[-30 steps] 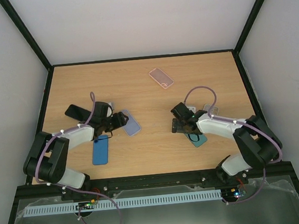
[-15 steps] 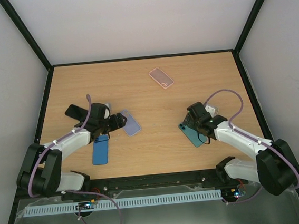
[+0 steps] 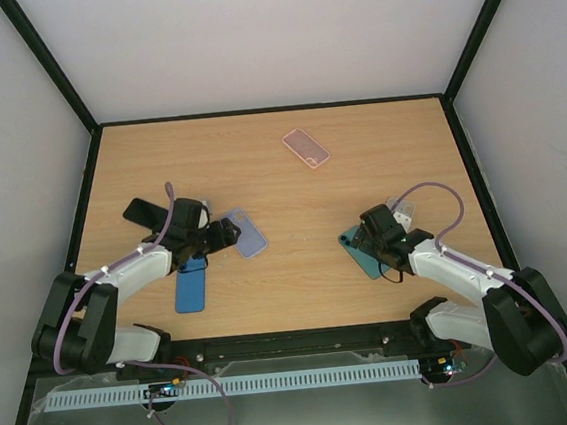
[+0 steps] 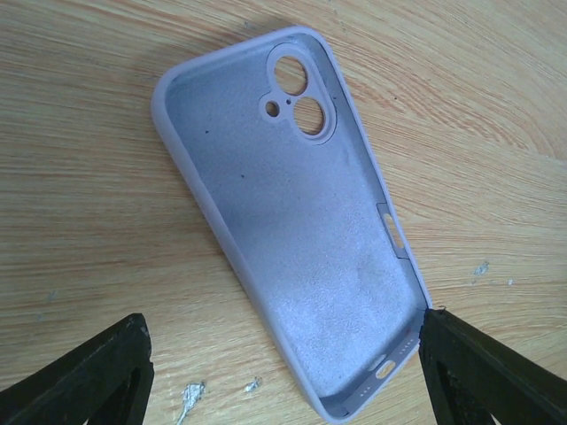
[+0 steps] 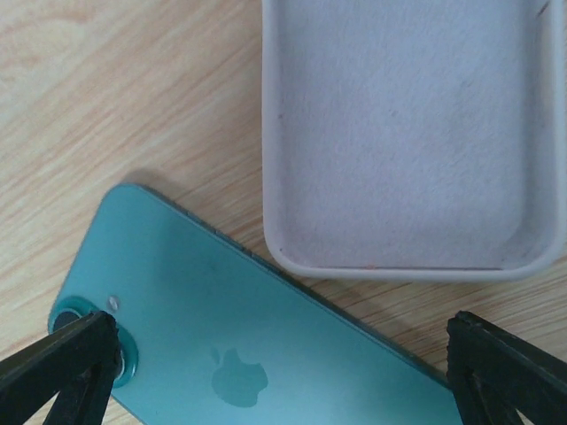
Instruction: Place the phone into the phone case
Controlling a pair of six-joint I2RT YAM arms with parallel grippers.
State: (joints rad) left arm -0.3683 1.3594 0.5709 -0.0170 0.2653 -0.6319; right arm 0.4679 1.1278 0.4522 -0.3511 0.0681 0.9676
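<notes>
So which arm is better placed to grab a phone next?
Right: its open right gripper hangs over the teal phone, beside the pale case. The left gripper is over the empty lilac case only.

Wood-grain tabletop (image 3: 291,187) with small white scuffs (image 4: 189,396); pale walls (image 3: 266,33) enclose three edges, a white slotted rail (image 3: 280,382) lies beyond the near edge

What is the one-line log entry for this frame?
left fingers: open above empty lilac case | right fingers: open above teal phone, back up, beside pale case | phone not yet in case
</notes>
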